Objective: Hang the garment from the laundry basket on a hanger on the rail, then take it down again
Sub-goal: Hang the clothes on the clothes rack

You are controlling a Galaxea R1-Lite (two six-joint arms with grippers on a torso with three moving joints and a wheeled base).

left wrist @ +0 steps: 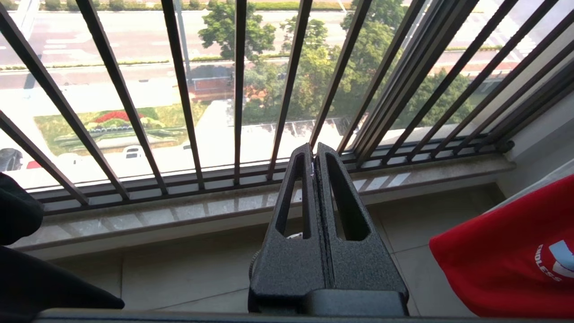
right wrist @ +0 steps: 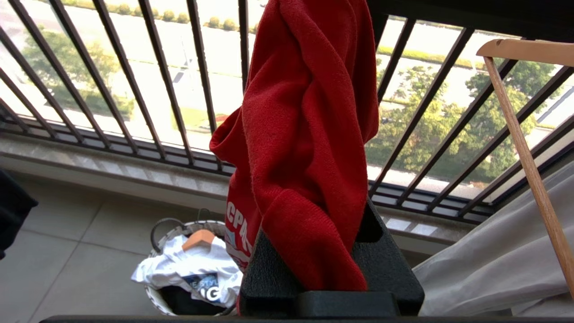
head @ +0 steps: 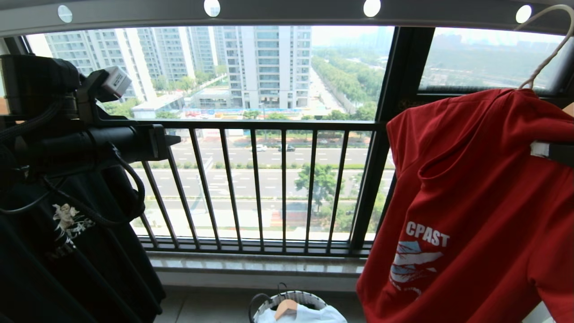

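Observation:
The red garment (head: pixel 475 188) hangs at the right on the thin white hanger (head: pixel 549 54). The hanger's hook reaches up to the grey holed rail (head: pixel 287 13) in the top right corner; I cannot tell whether it rests there. My right gripper (head: pixel 554 152) comes in from the right edge and is shut on a bunched fold of the garment (right wrist: pixel 309 134), which hides its fingertips. The laundry basket (head: pixel 309 297) stands on the floor below, holding white clothing and a wooden hanger. My left gripper (left wrist: pixel 314 150) is shut and empty, held up at the left, apart from the garment.
A black printed T-shirt (head: pixel 67 233) hangs behind my left arm. The dark barred window railing (head: pixel 269 179) and a stone sill run across ahead. Beside my right gripper hang a wooden hanger (right wrist: pixel 524 157) and a pale grey garment (right wrist: pixel 493 269).

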